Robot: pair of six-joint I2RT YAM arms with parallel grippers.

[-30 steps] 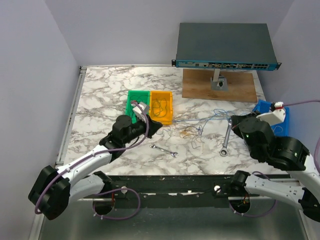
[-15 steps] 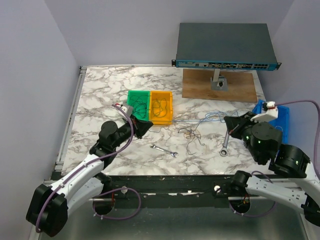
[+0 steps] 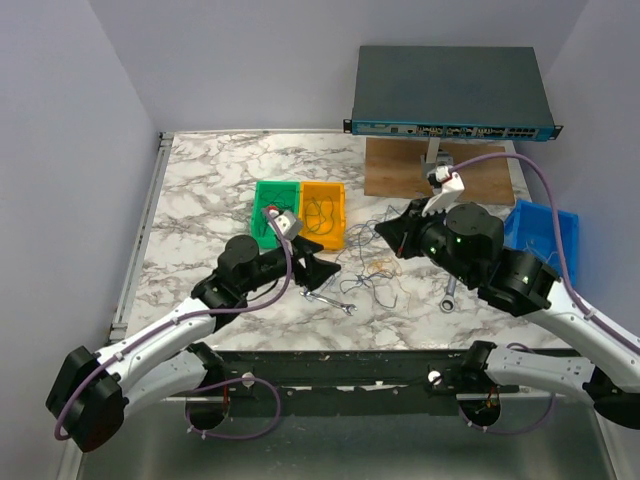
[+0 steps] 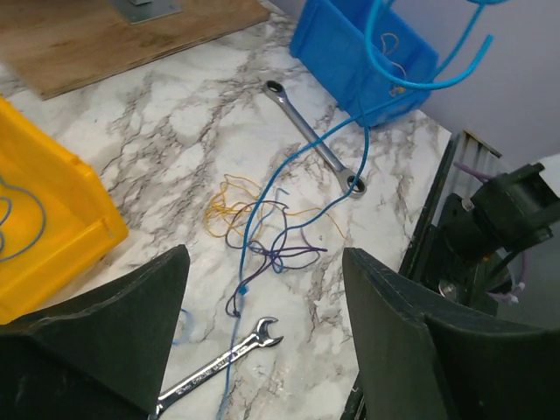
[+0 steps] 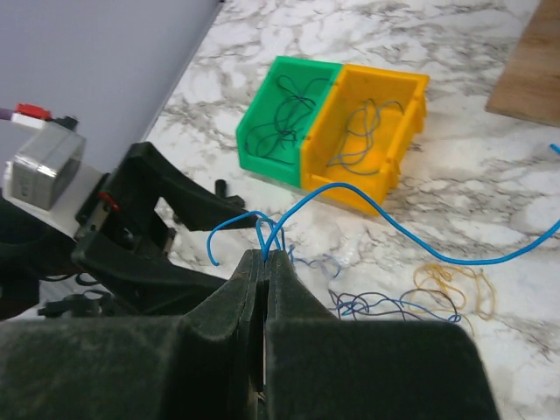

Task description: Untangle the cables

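In the middle of the marble table (image 3: 200,180) the cables (image 3: 372,278) lie as a loose snarl of hair-thin strands, blue, dark purple and yellowish, crossing each other in one small knot. One blue strand (image 5: 367,206) rises out of it, and my right claw (image 5: 265,258) is closed tight on that strand, which loops away toward 3 o'clock in the right wrist view. My left claw (image 4: 262,262) is spread wide and holds nothing; it hangs well above the snarl, at about 9 o'clock from it in the overhead view. I judge these wires to be nearly weightless and quite limp. They cannot be pushed, only drawn, and they look thin enough to slide out of flat pads unless pinched squarely. They are likely to snag on one another, so a hard pull would probably tighten the knot. The best hold for my open claw seems to be a free end or an outer loop of a dark strand, well clear of the crossing, so the blue one can be drawn away from it. The small wrench (image 3: 328,301) lies at 8 o'clock from the snarl, close enough to catch a trailing wire. The longer wrench (image 3: 450,290) lies at 3 o'clock. The green bin (image 3: 273,205) and orange bin (image 3: 324,212), each already holding wires, stand at 11 o'clock, and the blue bin (image 3: 545,228) sits at 2 o'clock.
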